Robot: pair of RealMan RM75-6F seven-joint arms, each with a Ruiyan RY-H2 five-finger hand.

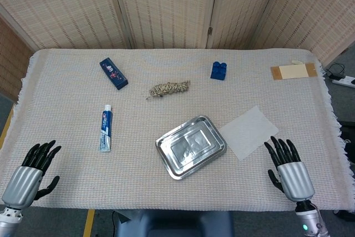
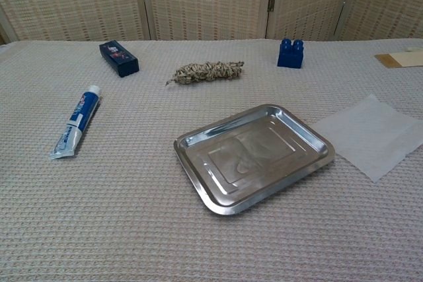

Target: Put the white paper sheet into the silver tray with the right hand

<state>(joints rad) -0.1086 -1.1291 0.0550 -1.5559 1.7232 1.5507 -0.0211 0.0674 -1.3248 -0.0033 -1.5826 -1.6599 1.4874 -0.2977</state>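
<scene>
Woven cloth point(image 1: 66, 120) holds one paper sheet point(image 1: 247, 132), one tray point(image 1: 191, 146); both hands' fingers point(image 1: 282, 149) spread, empty.

White sheet point(image 1: 247, 132), silver tray point(image 1: 164, 159), blue brick point(image 1: 218, 70).

A table draped in a cream waffle-weave cloth point(image 1: 166, 192) with fringed side edges stands before a beige woven folding screen point(image 1: 166, 9), its panels joined by a small metal hinge point(image 1: 210, 30). Grey floor point(image 1: 4, 109) shows at left, with a yellow floor stripe point(image 1: 89, 223) near the front edge.
</scene>
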